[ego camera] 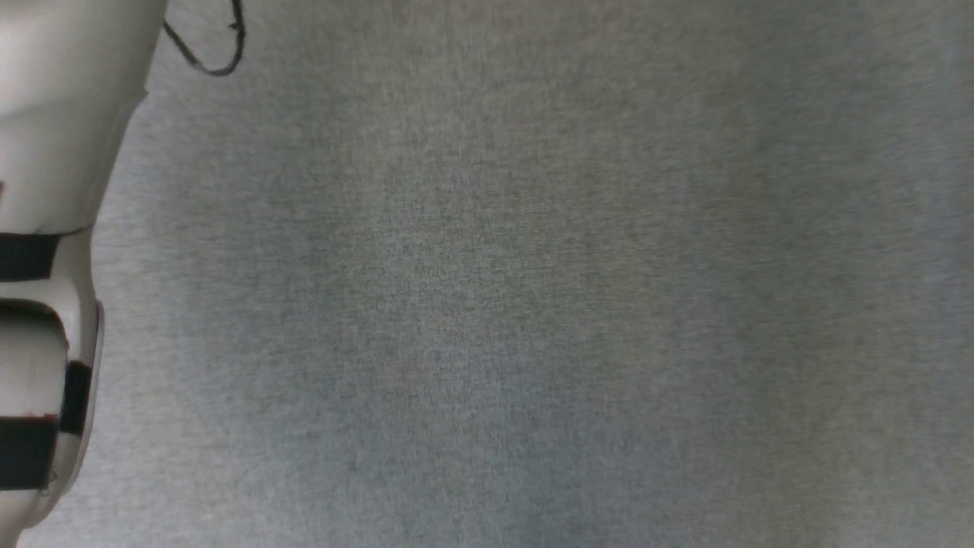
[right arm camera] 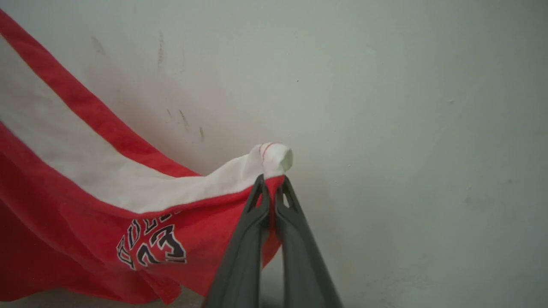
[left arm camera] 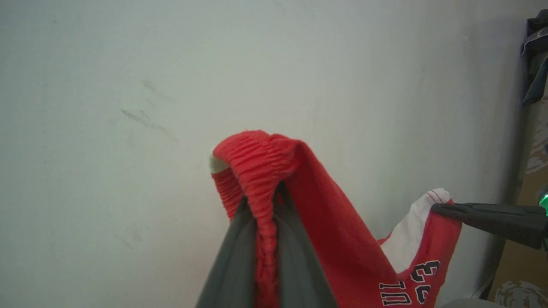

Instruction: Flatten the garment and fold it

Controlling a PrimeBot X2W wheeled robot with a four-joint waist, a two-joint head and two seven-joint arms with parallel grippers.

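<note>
The garment [left arm camera: 325, 222] is a pair of bright red shorts with a white side stripe and "23" lettering, held up in the air in front of a pale wall. My left gripper [left arm camera: 261, 201] is shut on its ribbed red waistband. In the right wrist view my right gripper [right arm camera: 271, 184] is shut on a white corner of the leg hem, and the garment [right arm camera: 85, 205] sags away to the left. The right gripper's dark fingers [left arm camera: 483, 216] also show at the right of the left wrist view, pinching that hem corner. A pale forearm [ego camera: 46, 228] stands at the left edge of the head view.
The head view looks down on a grey fabric surface [ego camera: 533, 304], with a black cable loop [ego camera: 217, 46] near the top left. A pale scuffed wall [left arm camera: 171, 85] stands behind the garment. Brown boxes and dark clutter [left arm camera: 533, 141] line the right edge of the left wrist view.
</note>
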